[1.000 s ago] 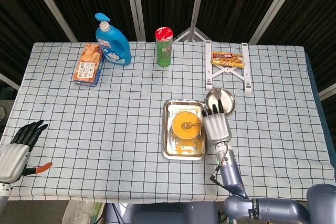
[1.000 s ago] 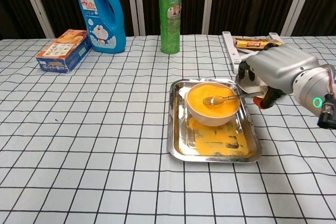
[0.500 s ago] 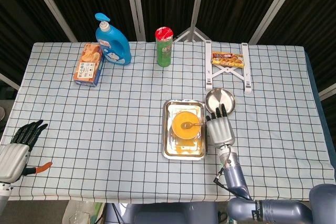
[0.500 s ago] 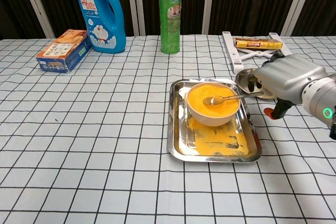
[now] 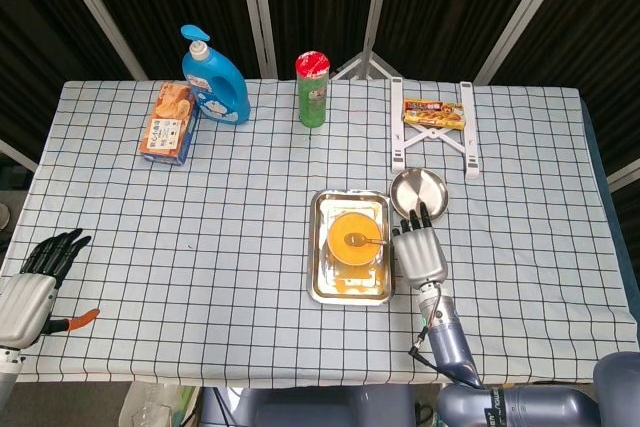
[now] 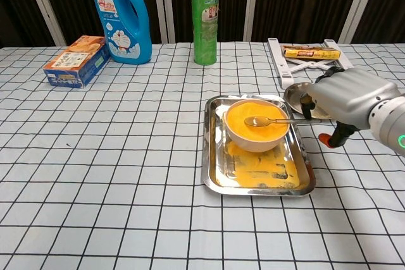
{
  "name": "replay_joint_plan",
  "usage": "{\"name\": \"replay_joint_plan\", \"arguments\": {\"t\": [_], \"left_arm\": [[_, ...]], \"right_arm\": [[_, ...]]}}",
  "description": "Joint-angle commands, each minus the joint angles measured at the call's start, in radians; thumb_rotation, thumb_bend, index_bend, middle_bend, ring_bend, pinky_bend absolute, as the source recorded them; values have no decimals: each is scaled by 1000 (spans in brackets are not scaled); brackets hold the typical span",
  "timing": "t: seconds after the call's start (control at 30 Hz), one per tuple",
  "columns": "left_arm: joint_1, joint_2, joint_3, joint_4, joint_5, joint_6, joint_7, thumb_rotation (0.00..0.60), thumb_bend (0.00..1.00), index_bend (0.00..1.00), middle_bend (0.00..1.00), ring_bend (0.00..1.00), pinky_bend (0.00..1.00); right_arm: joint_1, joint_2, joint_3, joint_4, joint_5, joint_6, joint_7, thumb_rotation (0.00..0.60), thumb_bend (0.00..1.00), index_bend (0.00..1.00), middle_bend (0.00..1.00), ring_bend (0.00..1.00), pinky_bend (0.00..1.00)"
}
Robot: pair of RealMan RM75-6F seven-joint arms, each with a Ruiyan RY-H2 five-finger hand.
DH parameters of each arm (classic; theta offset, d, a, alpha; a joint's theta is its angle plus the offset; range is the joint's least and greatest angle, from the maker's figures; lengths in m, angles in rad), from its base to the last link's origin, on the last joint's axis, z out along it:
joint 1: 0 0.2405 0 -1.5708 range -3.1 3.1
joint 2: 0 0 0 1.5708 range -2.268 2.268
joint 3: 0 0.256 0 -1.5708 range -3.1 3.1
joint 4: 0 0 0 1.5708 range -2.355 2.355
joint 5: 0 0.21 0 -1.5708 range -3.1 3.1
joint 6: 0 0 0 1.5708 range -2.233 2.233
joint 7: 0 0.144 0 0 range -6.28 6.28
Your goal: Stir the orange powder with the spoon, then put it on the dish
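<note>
Right robot hand (image 6: 345, 96): fingers part open at the handle end of the spoon (image 6: 269, 120), not yet holding it, just right of the tray (image 6: 256, 184).
Spoon: its bowl sits on the orange powder (image 6: 253, 125) in the white bowl (image 6: 255, 138); the handle runs right over the bowl rim to the hand.
Bowl of powder: stands in the far half of the tray; orange powder is also spilled over the tray floor in front of it.
Dish (image 5: 420, 188): round and metal, just beyond the tray's far right corner, touching or nearly touching the tray.
Left robot hand (image 5: 35, 282): far left of the tray at the tabletop (image 5: 250, 187) edge, dark fingers spread apart, holding nothing.
Head view only: the left robot hand, and the whole round dish.
Chest view only: the right hand's thumb standing apart from the spoon handle; the hand hides most of the dish there.
Beyond the tray: a green can (image 6: 204, 23), a blue bottle (image 6: 122, 14), a snack box (image 6: 76, 61), and a white stand (image 5: 433, 132) with a packet on it.
</note>
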Motion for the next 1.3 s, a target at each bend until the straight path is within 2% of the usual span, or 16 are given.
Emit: {"name": "replay_joint_plan", "arguments": {"t": [0.03,0.2,0.43,1.13,1.3], "left_arm": [[0,0,0,0,0,-1,0,600,0,0,0,0,0],[-1,0,0,-1,-2,-2,1,600,0,0,0,0,0],[-1,1,0,-1,-3,-3,-3,600,0,0,0,0,0],[-3,4,1,-1,-1,-6,-11,600,0,0,0,0,0],[-3,4,1,-2,-3,-7,-9,600,0,0,0,0,0]], "right_arm": [[1,-1,2,4,-19,-2,23,600,426,415,299,130,0],[5,-7,5,30,-75,-16,85,600,425,415,385,153,0],[8,-25,5,61,-85,-29,104,600,426,415,440,197,0],[20,-61,26,104,-80,-38,109,600,461,415,473,211,0],[20,-63,25,106,-78,-38,106,600,463,457,475,211,0]]}}
